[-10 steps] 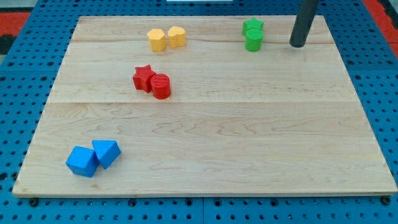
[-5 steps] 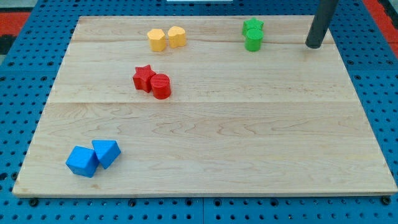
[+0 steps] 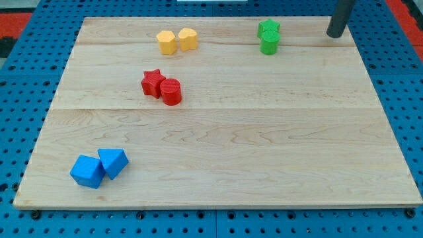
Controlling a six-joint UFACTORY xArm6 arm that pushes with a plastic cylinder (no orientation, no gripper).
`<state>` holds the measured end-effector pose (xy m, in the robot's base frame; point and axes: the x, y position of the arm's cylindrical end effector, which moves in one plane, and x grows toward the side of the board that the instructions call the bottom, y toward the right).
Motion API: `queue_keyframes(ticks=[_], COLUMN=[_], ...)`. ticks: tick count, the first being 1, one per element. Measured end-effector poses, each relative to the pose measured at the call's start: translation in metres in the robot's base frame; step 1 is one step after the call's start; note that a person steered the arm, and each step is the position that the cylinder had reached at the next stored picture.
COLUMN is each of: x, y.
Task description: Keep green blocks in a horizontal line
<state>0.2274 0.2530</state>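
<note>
Up at the view's top right sits my tip (image 3: 335,34) — a bare rod holding nothing, well apart from every block. Left to right: two blue blocks (image 3: 98,167), red star (image 3: 153,82) touching red cylinder (image 3: 171,91), two yellow blocks (image 3: 177,40), then green star (image 3: 268,28) stacked against green cylinder (image 3: 269,43) — one above the other.

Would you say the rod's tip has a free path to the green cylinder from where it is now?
Probably yes: my tip sits toward the view's right of the green cylinder, with only bare board between; the green star touches the cylinder's far side.
</note>
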Motion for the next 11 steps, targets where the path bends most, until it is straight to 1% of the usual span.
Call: queue_keyframes(ticks=[1,2,3,4,5,6,7,8,9,10,11], x=[-0.026,-0.035,0.001,0.027,0.016,-0.014,-0.015,0.027,0.04,0.04,0.032], y=[-0.021,-0.064,-0.102,-0.146,-0.157,-0.145,-0.195,-0.257,-0.261,-0.241,-0.194])
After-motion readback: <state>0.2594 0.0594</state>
